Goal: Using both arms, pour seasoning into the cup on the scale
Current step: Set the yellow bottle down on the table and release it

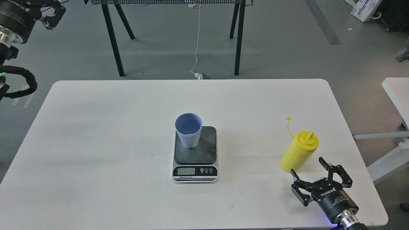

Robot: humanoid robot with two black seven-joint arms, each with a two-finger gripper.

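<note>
Beside the bottle (299, 150), right jaws (309, 170) spread for grasping; cup (188, 130) waits on scale (195, 154); left jaws (52, 14) unclear.

white table (96, 143), black-legged stand (118, 41)

Bright, even overhead light (shadows faint), sharp focus throughout.

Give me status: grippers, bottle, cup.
Right gripper open, just short of the seasoning bottle, nothing held. Left gripper raised far left, state unclear. Cup upright on scale. Bottle cap off, path clear.
</note>
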